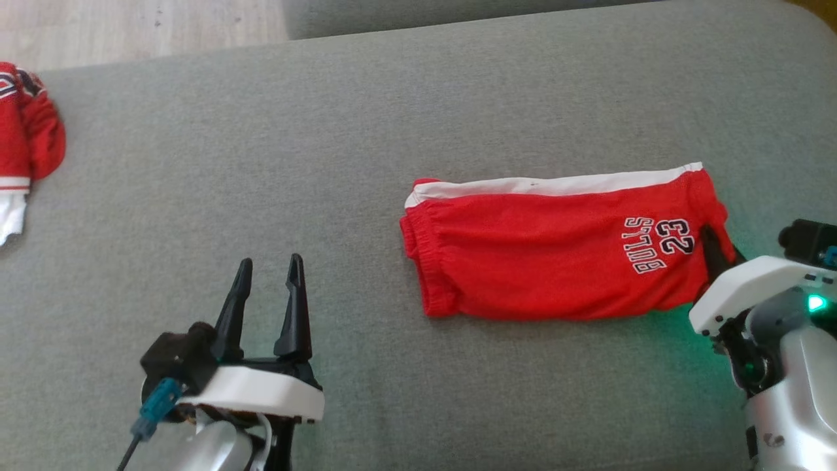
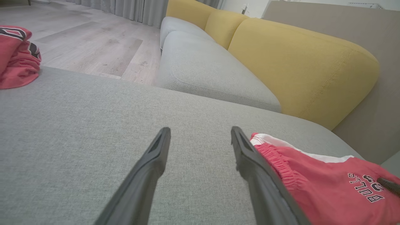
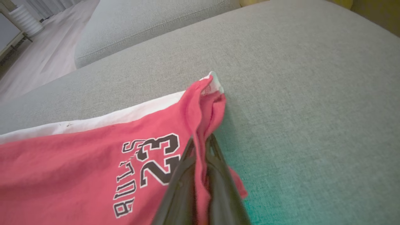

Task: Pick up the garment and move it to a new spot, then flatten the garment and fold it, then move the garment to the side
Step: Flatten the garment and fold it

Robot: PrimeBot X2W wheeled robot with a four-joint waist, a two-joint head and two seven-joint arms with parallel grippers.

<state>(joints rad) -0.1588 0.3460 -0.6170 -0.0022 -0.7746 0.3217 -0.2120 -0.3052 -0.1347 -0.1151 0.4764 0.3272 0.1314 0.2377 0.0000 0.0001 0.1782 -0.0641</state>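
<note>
The garment [image 1: 556, 255] is a pair of red shorts with a white side stripe and "BULLS 23" print, lying folded on the grey sofa cushion [image 1: 392, 118]. My right gripper [image 3: 200, 145] is shut on the garment [image 3: 93, 162] at its right hem, a fold of red cloth pinched between the fingers. In the head view that right gripper [image 1: 714, 252] sits at the shorts' right edge. My left gripper [image 1: 269, 269] stands open over bare cushion, left of the shorts. Its open fingers [image 2: 156, 156] flank empty fabric, with the garment's waistband [image 2: 281, 165] just to the right.
Another red and white garment [image 1: 26, 137] lies bunched at the cushion's far left edge [image 2: 17, 56]. A second grey seat [image 2: 203, 68] and yellow backrests [image 2: 297, 62] lie beyond. Wooden floor [image 2: 93, 47] borders the cushion's far side.
</note>
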